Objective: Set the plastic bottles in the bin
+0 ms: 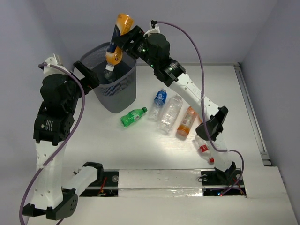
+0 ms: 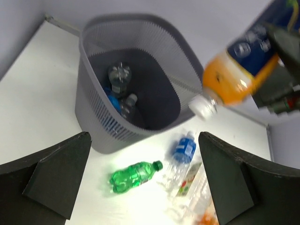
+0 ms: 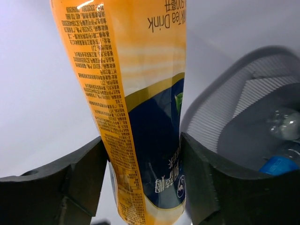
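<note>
My right gripper (image 1: 120, 45) is shut on an orange bottle (image 1: 123, 23) with a dark blue label. It holds the bottle cap down above the grey mesh bin (image 1: 115, 96). In the right wrist view both pads press the bottle (image 3: 140, 93), with the bin's wall (image 3: 220, 122) behind. The bin holds clear bottles (image 2: 119, 75), one with a blue label (image 3: 279, 164). My left gripper (image 1: 88, 75) is open and empty, high beside the bin's left rim. On the table lie a green bottle (image 1: 133, 116), a blue-labelled bottle (image 1: 160, 100), a clear bottle (image 1: 169, 114), an orange bottle (image 1: 186, 123) and a red-labelled bottle (image 1: 204, 149).
The loose bottles lie in a row right of the bin, under the right arm's forearm (image 1: 192, 91). Grey walls stand behind the table and on both sides. A metal rail (image 1: 253, 117) runs along the table's right edge.
</note>
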